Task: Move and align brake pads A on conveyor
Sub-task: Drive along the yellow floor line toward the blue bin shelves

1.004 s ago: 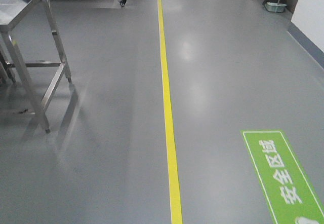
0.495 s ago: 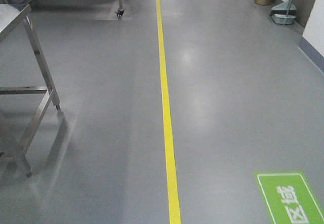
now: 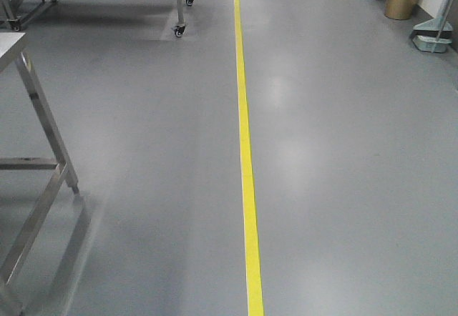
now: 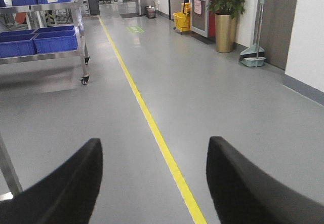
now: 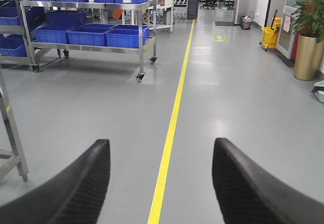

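Facing open floor (image 3: 358, 187): steel table (image 3: 44, 116) at left, yellow line (image 3: 245, 151) centre. The left fingers (image 4: 66, 188) and right fingers (image 5: 71, 188) hang spread, empty. The brake pads and conveyor are out of view; turning the base could clip the table's legs.

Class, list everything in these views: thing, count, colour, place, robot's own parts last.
Floor line: one, yellow, along the grey floor.
Steel table: one, silver, left of front view.
Wheeled rack: one, steel, left of the line.
Bins: several, blue, on the rack.
Planter: one, gold, right side, holding a plant.
Mop bucket: one, yellow, far right.
Dustpan: one, pale green, beside the planter.
Brake pads, conveyor: none in view.
Left claw: one, black, open, empty.
Right claw: one, black, open, empty.
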You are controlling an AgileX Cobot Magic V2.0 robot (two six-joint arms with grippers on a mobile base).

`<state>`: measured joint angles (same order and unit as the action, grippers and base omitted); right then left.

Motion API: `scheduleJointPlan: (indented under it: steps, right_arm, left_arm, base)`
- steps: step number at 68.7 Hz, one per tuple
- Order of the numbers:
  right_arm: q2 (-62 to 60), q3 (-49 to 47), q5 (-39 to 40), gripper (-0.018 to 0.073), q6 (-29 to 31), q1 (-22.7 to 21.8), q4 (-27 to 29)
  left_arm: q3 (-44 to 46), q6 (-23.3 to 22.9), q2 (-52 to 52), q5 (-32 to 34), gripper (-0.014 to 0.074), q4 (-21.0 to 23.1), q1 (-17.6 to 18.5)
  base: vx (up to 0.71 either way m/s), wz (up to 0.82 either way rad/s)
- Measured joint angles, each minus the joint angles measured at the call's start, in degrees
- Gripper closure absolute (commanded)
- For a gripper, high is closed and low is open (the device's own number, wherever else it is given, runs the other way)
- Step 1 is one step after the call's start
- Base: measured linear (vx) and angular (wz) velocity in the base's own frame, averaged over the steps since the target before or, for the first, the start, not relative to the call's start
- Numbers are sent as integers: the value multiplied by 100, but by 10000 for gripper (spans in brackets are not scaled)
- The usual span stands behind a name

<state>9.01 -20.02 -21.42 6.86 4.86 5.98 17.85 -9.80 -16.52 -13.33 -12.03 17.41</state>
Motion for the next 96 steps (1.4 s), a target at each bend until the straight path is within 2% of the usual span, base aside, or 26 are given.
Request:
scheduleJointPlan:
  steps: [96]
  right_arm:
    - [0,0,0,127,0,0,0]
  left_arm:
    - [0,0,0,-1,157,0,0]
  base:
    - [58,3]
